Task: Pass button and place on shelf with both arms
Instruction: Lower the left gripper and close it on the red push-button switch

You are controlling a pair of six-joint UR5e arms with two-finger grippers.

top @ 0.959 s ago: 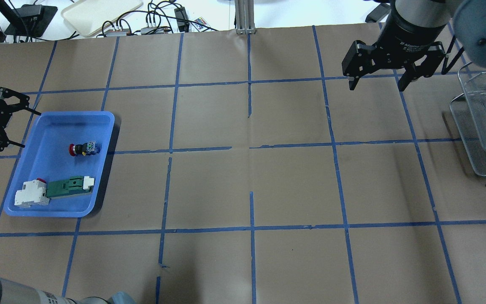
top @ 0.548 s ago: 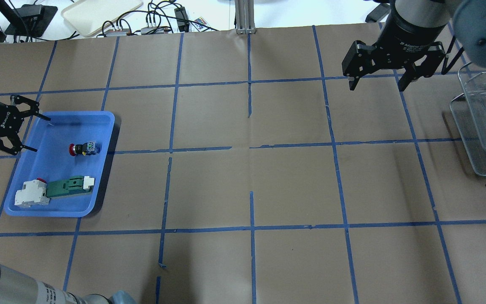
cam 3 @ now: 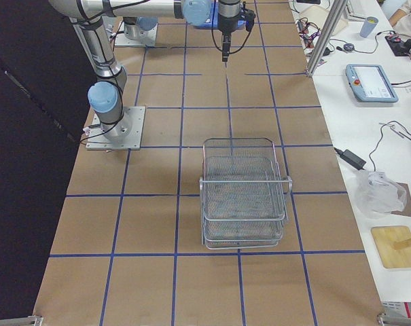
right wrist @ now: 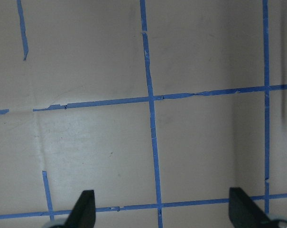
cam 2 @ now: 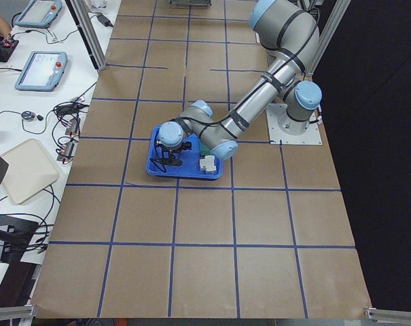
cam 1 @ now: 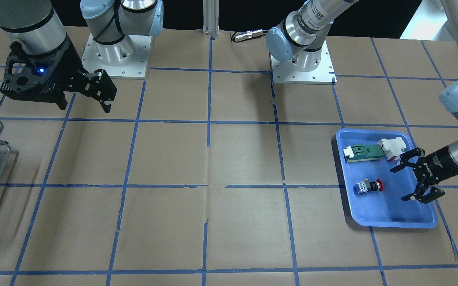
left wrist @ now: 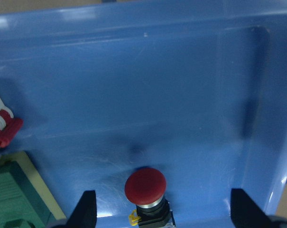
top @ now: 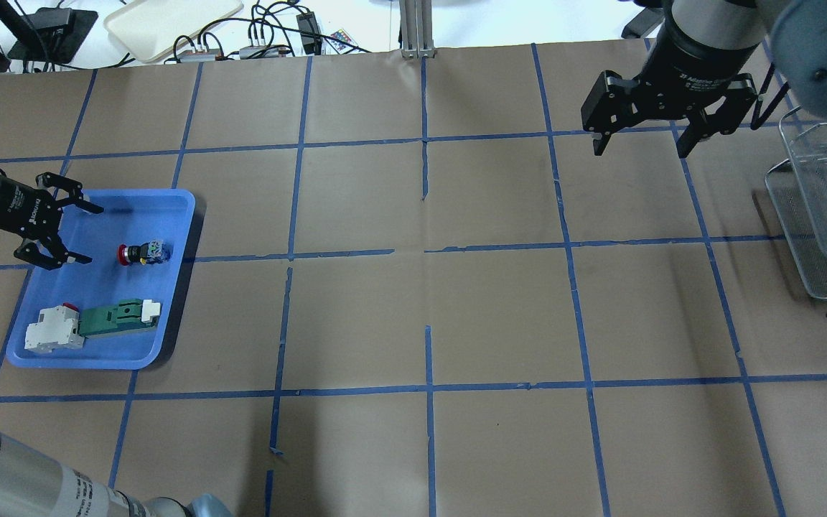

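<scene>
The button [top: 142,253] lies on its side in the blue tray [top: 173,301], red head toward the view's left. It also shows in the front view [cam 1: 368,186] and the left wrist view [left wrist: 145,186]. My left gripper [top: 94,235] is open and empty over the tray's left part, a short way left of the button's head; it also shows in the front view [cam 1: 397,184]. My right gripper [top: 639,151] is open and empty, high over the far right of the table, left of the shelf [top: 823,208]. The shelf shows whole in the right view [cam 3: 242,193].
The tray also holds a green-and-white flat part [top: 118,317] and a white block with a red tip [top: 51,330], side by side near its front edge. Cables and a cream tray [top: 169,21] lie beyond the table's far edge.
My left gripper has moved right, from outside the tray's left edge to over the tray, closer to the button. It stays open. The right arm has barely moved.
</scene>
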